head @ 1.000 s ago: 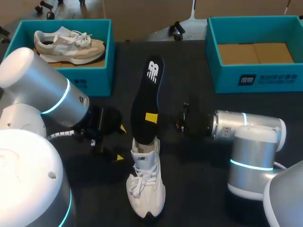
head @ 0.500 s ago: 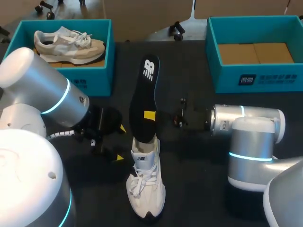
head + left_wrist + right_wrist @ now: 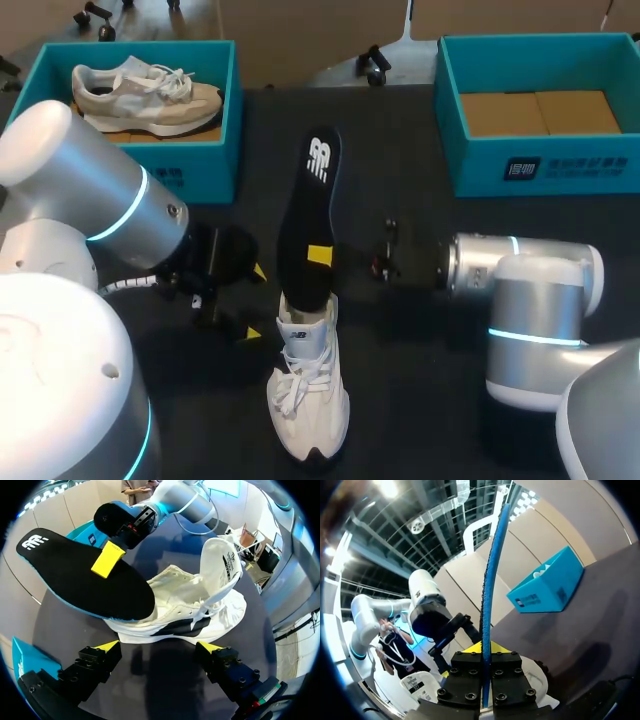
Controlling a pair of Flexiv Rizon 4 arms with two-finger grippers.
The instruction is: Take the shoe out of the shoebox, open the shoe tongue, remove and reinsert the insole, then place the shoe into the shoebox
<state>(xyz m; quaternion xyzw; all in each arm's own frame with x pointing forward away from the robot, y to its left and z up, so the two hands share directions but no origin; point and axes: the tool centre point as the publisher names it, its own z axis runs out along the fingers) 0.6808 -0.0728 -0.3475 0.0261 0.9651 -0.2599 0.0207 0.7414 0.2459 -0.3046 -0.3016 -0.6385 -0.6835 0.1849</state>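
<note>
A white shoe lies on the dark table, toe toward the near edge, its tongue folded open. A black insole with a blue underside rises slanting from the shoe's opening, lower end still inside it. My right gripper is shut on the insole about midway, one yellow tip flat on its black face. The right wrist view shows the insole edge-on between those fingers. My left gripper stands open just left of the shoe; the shoe lies ahead of its spread tips, untouched.
A teal shoebox at the back left holds a second, beige-grey shoe. Another teal shoebox at the back right shows only its cardboard floor. Bare dark table lies between the boxes and around the shoe.
The right gripper shifted slightly down, rocking the insole's upper end a little. The left arm and the shoe have stayed put.
</note>
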